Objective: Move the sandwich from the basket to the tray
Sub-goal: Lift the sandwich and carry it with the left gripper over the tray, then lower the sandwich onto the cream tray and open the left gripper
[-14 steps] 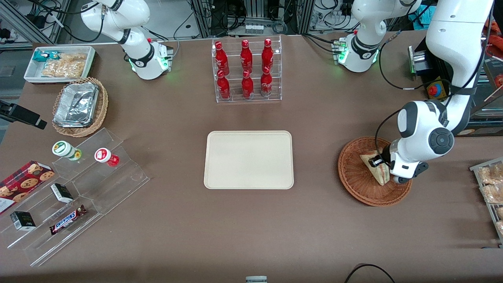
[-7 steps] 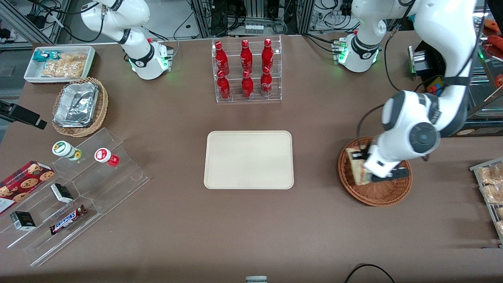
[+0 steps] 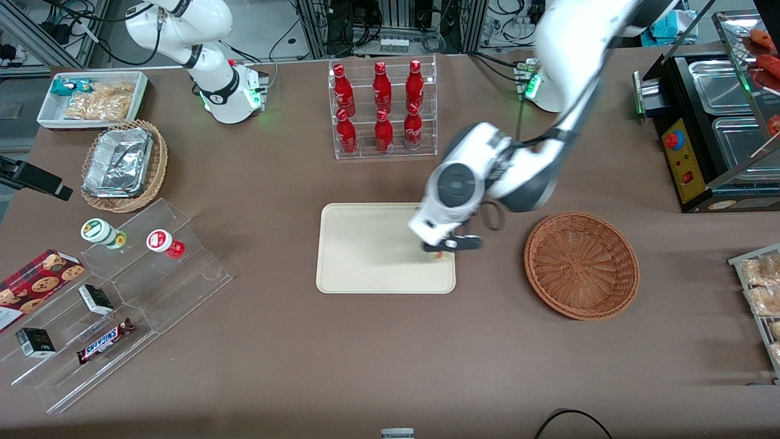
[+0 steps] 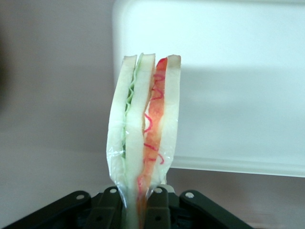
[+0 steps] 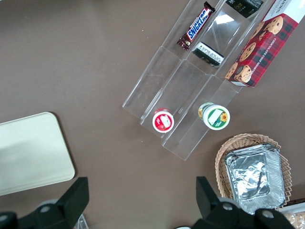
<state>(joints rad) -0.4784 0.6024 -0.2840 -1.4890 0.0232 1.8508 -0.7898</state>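
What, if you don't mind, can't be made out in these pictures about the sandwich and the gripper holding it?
- Front view: the sandwich is hidden under the arm's wrist above the tray.
- Wrist view: the gripper clamps the sandwich, but the picture's edge cuts off the wedge's base.
- No view shows its height above the tray.

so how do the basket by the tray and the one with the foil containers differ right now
The basket beside the tray is reddish-brown and holds nothing; the tan basket toward the parked arm's end holds foil containers. The reddish one looks wider and rounder. Both are woven wicker. The sandwich is out, clamped in the gripper over the tray's edge.
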